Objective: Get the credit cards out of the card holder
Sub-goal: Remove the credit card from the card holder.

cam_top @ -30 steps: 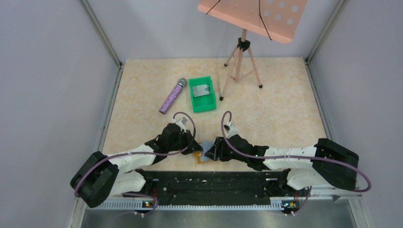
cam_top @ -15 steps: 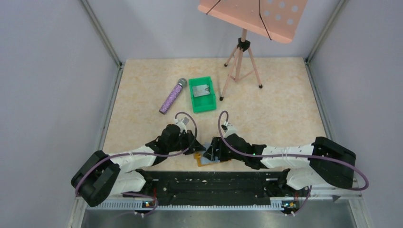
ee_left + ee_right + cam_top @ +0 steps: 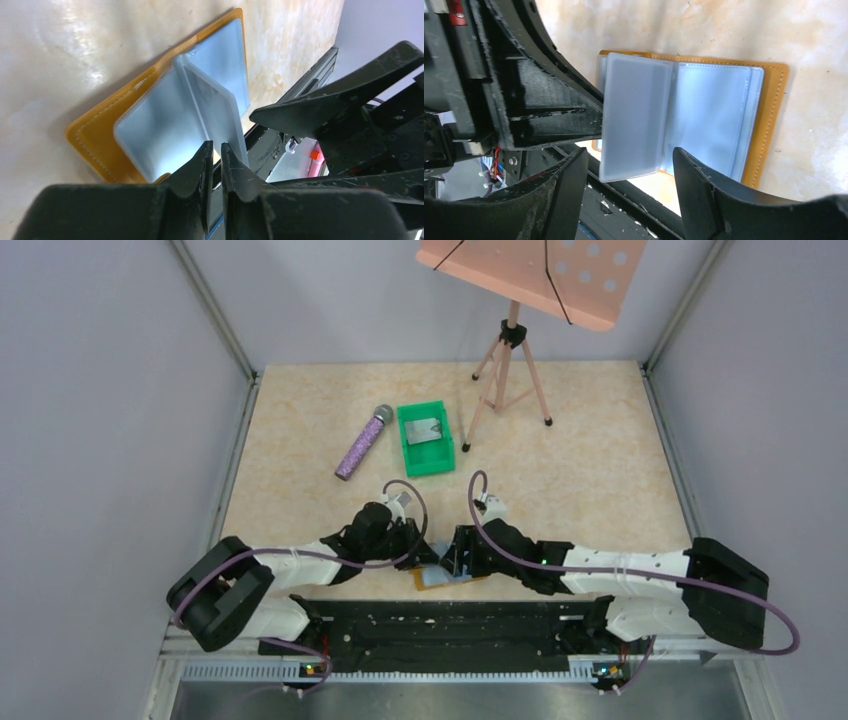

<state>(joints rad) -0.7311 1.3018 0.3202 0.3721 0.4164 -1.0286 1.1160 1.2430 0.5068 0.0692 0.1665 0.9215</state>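
Observation:
The tan card holder (image 3: 447, 578) (image 3: 774, 110) (image 3: 95, 140) lies open at the table's near edge, pale blue-grey pockets up. One clear pocket leaf (image 3: 634, 115) (image 3: 212, 107) stands raised from its spine. My left gripper (image 3: 216, 149) (image 3: 424, 552) is shut on that leaf's edge; one of its fingers (image 3: 559, 120) shows in the right wrist view. My right gripper (image 3: 629, 152) (image 3: 452, 556) is open, its jaws either side of the leaf's near edge without touching it. A silvery credit card (image 3: 426, 428) lies in the green bin. I cannot tell whether the pockets hold cards.
The green bin (image 3: 440, 463) sits mid-table with a purple microphone (image 3: 361, 442) to its left. A pink tripod music stand (image 3: 512, 365) is at the back right. The black base rail (image 3: 440, 622) runs just in front of the card holder. Grey walls close both sides.
The left arm has reached further right toward the card holder. The right gripper has opened wider and shifted slightly. The card holder now lies spread open.

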